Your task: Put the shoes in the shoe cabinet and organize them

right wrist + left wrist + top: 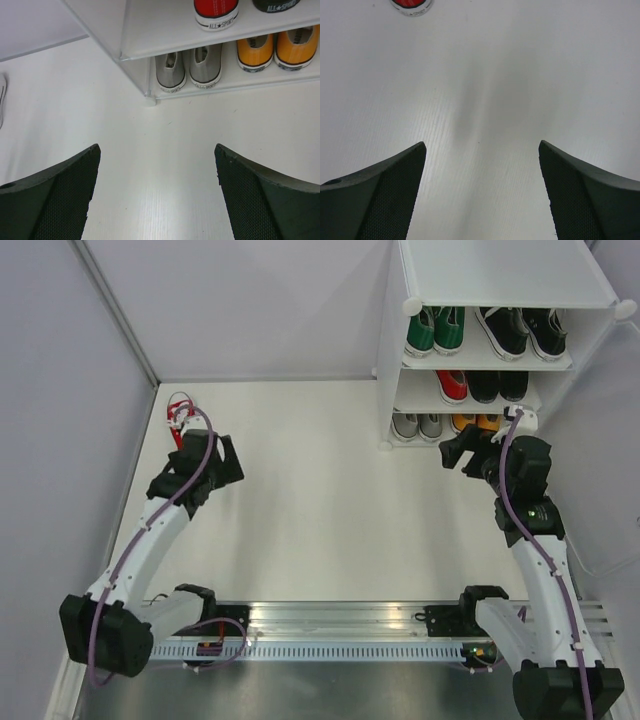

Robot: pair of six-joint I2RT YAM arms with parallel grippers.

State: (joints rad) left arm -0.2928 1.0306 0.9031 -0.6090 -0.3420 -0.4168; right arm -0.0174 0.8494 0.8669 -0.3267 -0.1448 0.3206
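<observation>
With left gripper and right gripper both spread and empty, the lone red shoe lies far left, well apart from the far-right shoe cabinet, so an off-centre grasp risks dropping it in transit.

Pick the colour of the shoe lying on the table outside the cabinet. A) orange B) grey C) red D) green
C: one red shoe lies on the table at far left, while the green pair, grey pair and orange pair sit inside the shoe cabinet.
</observation>
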